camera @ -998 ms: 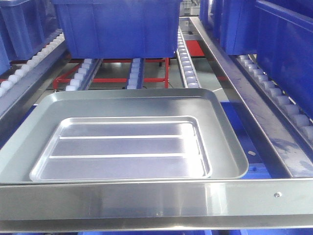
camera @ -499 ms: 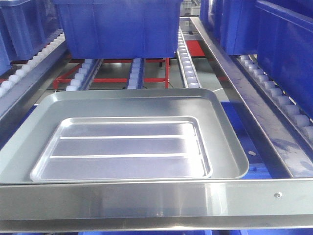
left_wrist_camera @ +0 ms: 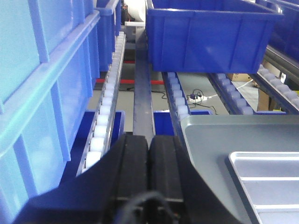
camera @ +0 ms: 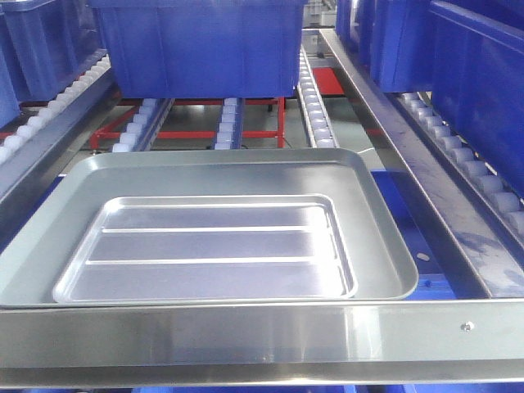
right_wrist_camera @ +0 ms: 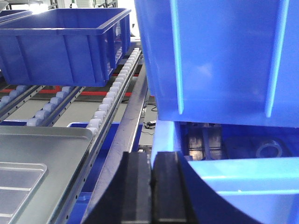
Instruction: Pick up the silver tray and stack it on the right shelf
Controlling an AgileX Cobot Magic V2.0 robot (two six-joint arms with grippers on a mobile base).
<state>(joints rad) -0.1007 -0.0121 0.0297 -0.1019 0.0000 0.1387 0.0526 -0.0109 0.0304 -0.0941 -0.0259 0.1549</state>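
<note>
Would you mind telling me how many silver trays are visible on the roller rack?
2: a ridged silver tray nested inside a bigger plain tray, both just behind the front bar. Anything beneath them would be hidden.

The right shelf (camera: 246, 336) carries blue bins (camera: 201, 45) on its rollers

text: we read none | labels: none on the blue bins (camera: 201, 45) | brands, numbers: none on the front bar (camera: 262, 340)
</note>
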